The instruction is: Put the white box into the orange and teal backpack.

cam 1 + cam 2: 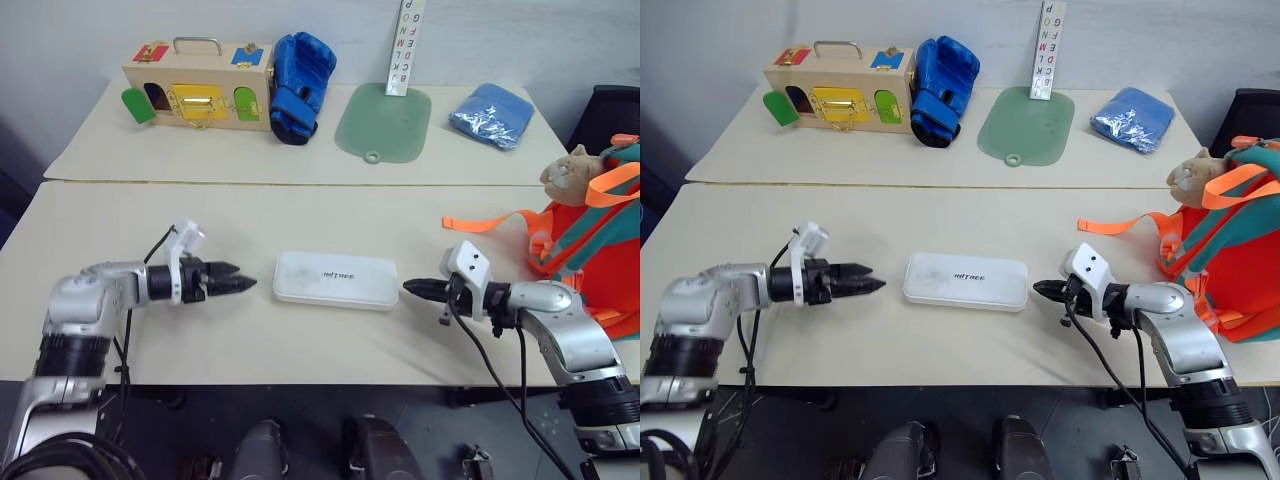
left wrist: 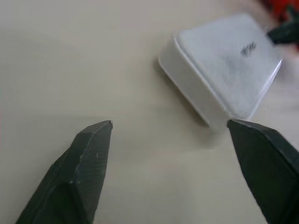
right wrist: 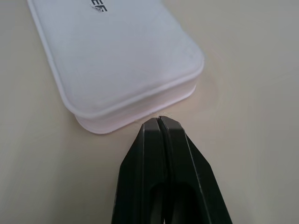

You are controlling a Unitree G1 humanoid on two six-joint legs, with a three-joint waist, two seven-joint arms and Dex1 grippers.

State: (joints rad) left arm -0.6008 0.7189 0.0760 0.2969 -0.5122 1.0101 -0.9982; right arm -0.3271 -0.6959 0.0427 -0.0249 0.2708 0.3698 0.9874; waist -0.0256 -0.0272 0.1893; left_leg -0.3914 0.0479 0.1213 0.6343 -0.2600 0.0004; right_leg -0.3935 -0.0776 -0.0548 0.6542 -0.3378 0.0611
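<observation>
Near desk, front half. White box (image 1: 336,280): laid flat, lettering up, midway along the desk and nearer its front edge than its back; not held.

Left gripper (image 1: 244,285): fingers spread wide, as seen in the left wrist view; aimed at the box's left end, near it but apart. Right gripper (image 1: 411,289): fingers pressed together, tip just beside the box's right end; contact cannot be told.

Step in hand, as judged: approach to the box from both ends; no lift is begun. The next move is judged to call for the left gripper to be closed over the box's end or edge, or for the box to be squeezed between both grippers, before it is carried toward the right.

Orange and teal backpack (image 1: 600,245): stood at the right edge of the desk, well apart from the box; a tan plush charm (image 1: 569,172) is hung at its top and an orange strap (image 1: 480,224) is trailed across the desk toward the box. Its opening cannot be made out. The strap is judged a possible snag.

Far desk, left to right: wooden box (image 1: 198,84) with coloured doors, blue boxing glove (image 1: 298,86), green mat (image 1: 383,122), letter chart (image 1: 405,45), blue bundle (image 1: 490,115). None is found in the path.
</observation>
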